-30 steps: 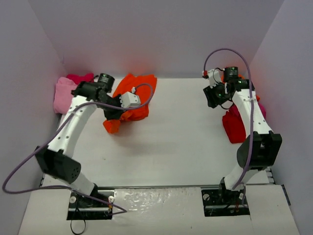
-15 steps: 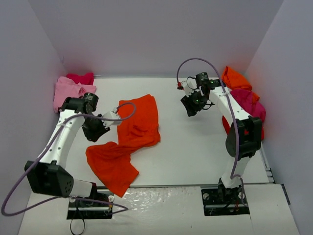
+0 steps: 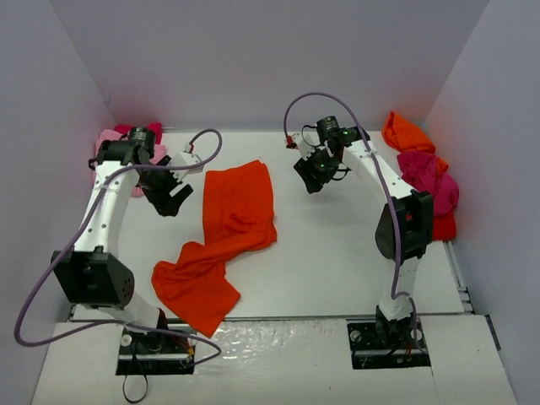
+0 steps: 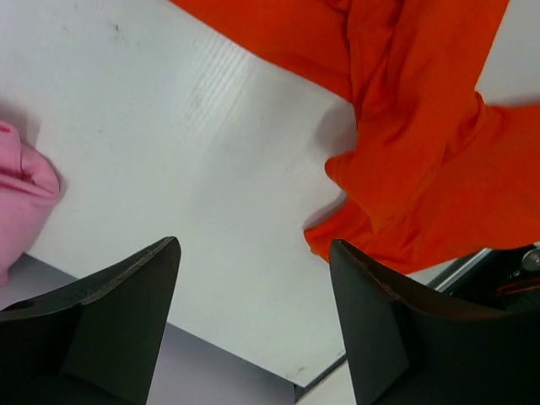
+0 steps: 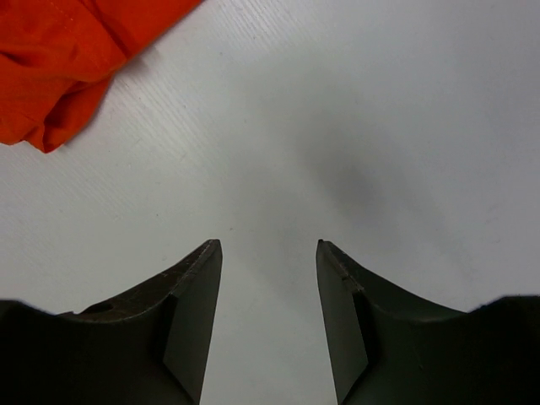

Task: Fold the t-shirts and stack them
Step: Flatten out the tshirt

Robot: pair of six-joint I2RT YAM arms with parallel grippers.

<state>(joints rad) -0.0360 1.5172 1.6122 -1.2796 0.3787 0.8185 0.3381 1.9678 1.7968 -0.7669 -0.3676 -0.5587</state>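
An orange-red t-shirt (image 3: 229,221) lies crumpled and stretched out on the white table (image 3: 337,253), running from the middle back to the front left. My left gripper (image 3: 173,198) hangs open just left of it, nothing between its fingers. In the left wrist view that gripper (image 4: 253,253) is above bare table, with the orange-red t-shirt (image 4: 422,126) to the upper right. My right gripper (image 3: 310,175) stands open over bare table, right of the shirt's back end. Its wrist view shows the gripper (image 5: 268,249) empty and the orange-red t-shirt (image 5: 67,51) at the upper left.
A light pink t-shirt (image 3: 108,142) and a magenta one (image 3: 139,131) are bunched in the back left corner. By the right wall lie an orange t-shirt (image 3: 405,133), a magenta one (image 3: 426,173) and a red one (image 3: 443,226). Purple-grey walls enclose the table.
My left gripper opened and let go of the orange-red t-shirt, which now lies drawn out across the table; that arm pulled back left. My right arm swung left toward the middle.
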